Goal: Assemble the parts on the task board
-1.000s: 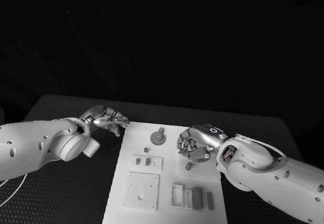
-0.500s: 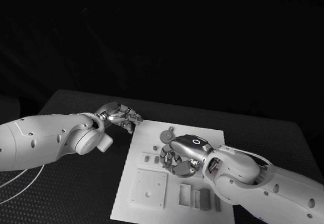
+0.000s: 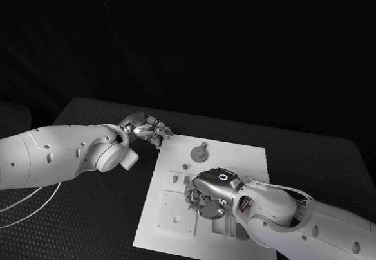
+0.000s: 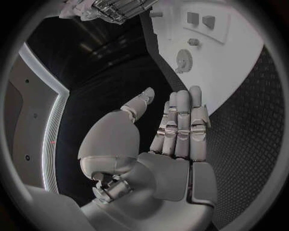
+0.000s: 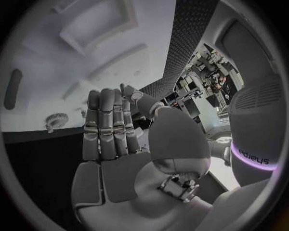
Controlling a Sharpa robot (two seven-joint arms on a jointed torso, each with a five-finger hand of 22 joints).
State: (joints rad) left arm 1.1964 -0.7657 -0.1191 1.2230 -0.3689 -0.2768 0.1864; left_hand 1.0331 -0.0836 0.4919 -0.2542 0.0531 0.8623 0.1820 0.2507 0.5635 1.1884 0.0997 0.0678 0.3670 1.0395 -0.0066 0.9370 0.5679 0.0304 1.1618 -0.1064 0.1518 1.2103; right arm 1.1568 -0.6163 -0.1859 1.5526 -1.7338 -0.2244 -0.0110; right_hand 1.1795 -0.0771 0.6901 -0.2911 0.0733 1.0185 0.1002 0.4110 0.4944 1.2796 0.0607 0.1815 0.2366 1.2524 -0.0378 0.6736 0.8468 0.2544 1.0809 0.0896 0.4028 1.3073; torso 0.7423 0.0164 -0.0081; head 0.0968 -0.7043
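right robot hand: my right robot hand [image 3: 206,196] has come down the board [image 3: 240,160] from its far end to the middle, hanging over the parts there. Fingers straight and side by side, a small thin part pinched between thumb and index finger.
left robot hand: my left robot hand [image 3: 147,128] stays off the board's far left corner, over the table [image 3: 92,215]. Flat and bare in its wrist view [image 4: 175,134].
what it means: my guess is I'm lining up a placement; small part already grabbed, but assembly looks barely started.
round part: one disc [image 3: 200,152] lying near the board's far end, well clear of both hands.
other parts: one square plate [image 3: 169,215] on the near left and at least one small piece [image 3: 173,179] beside my right robot hand. The rest are partly hidden under it, can't count them.
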